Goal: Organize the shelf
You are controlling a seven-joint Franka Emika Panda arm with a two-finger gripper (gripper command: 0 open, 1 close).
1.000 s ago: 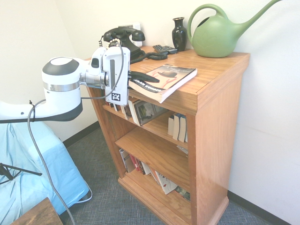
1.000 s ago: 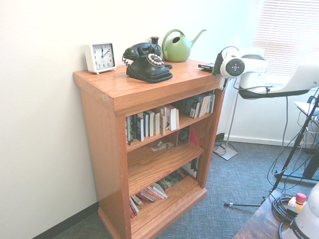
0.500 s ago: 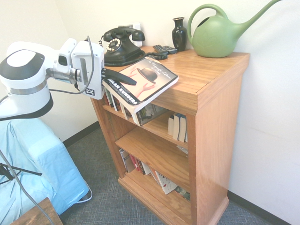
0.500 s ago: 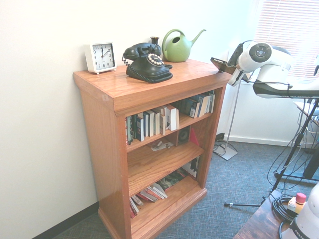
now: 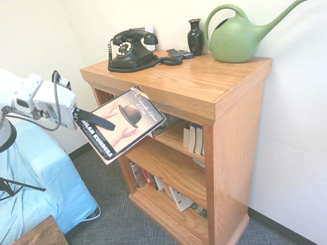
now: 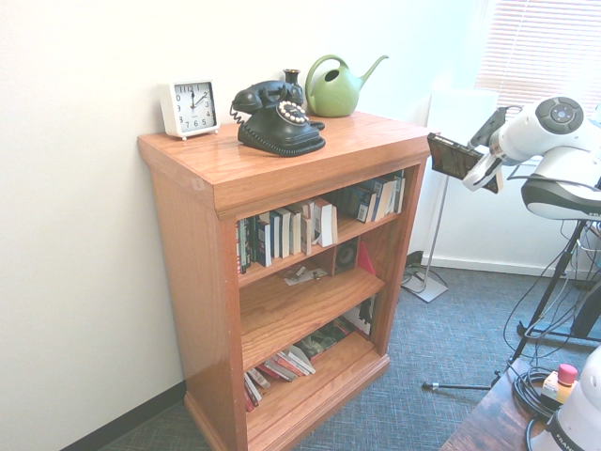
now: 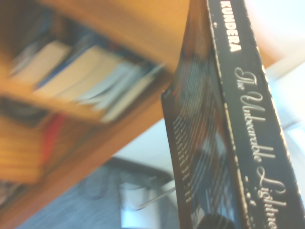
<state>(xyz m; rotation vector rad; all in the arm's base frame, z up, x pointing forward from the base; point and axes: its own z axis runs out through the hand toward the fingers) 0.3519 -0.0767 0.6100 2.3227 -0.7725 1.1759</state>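
The gripper (image 5: 94,118) is clamped on the spine edge of 1 book (image 5: 122,124), holding it tilted in the air, clear of the front corner of the shelf (image 5: 204,97). Judged progress: book removed from the top; placement into 1 of 3 tiers remains.

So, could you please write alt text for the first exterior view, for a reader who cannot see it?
A white robot arm's gripper holds a tilted, mostly peach-pink paperback in the air in front of an oak shelf. On the shelf's top stand a black telephone, a dark vase and a green watering can.
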